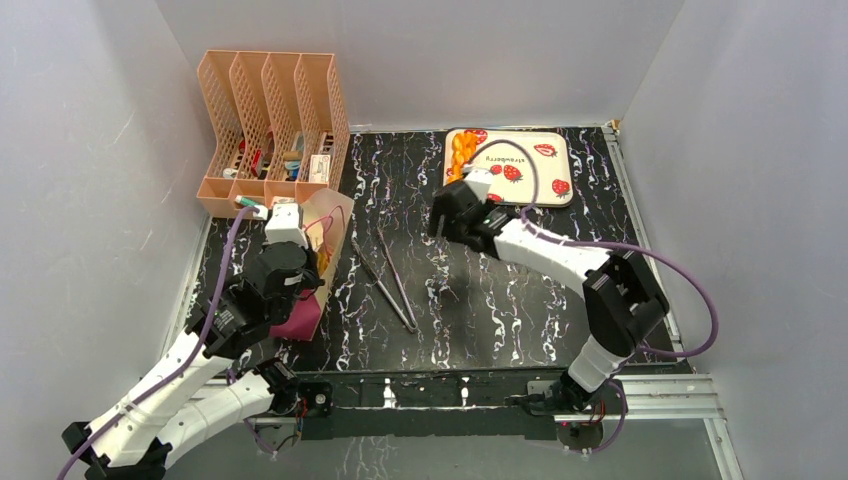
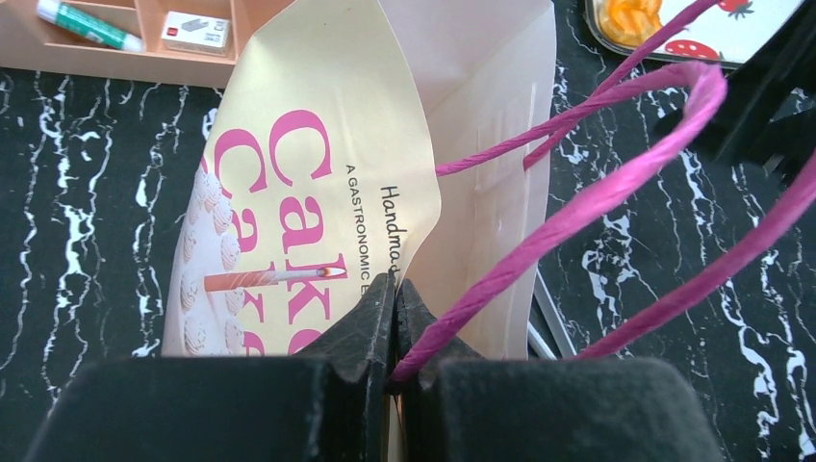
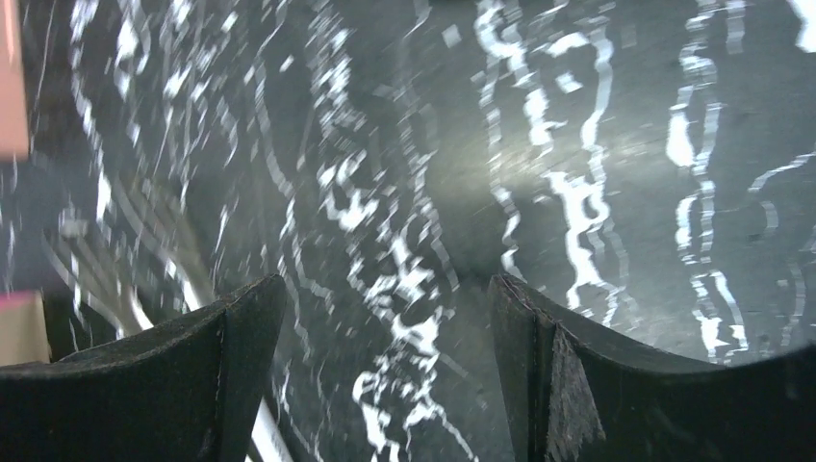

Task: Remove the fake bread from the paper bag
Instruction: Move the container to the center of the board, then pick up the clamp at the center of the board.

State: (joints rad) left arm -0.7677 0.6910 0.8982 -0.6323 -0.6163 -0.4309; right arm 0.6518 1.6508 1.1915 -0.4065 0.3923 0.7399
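Note:
The paper bag (image 1: 322, 222) stands tilted at the table's left, cream with magenta sides and pink cord handles. My left gripper (image 1: 296, 272) is shut on its upper rim. In the left wrist view the fingertips (image 2: 383, 298) pinch the bag's (image 2: 289, 144) edge, with a cord handle (image 2: 597, 197) running out between them. A bit of orange shows inside the bag (image 1: 323, 262). A braided golden loaf (image 1: 462, 152) lies on the strawberry tray (image 1: 545, 185). My right gripper (image 1: 443, 218) is open and empty over the bare table, between bag and tray; its view (image 3: 385, 289) is blurred.
A peach file rack (image 1: 268, 120) with small items stands at the back left, right behind the bag. Metal tongs (image 1: 385, 268) lie on the black marbled table just right of the bag. White walls close in the back and sides.

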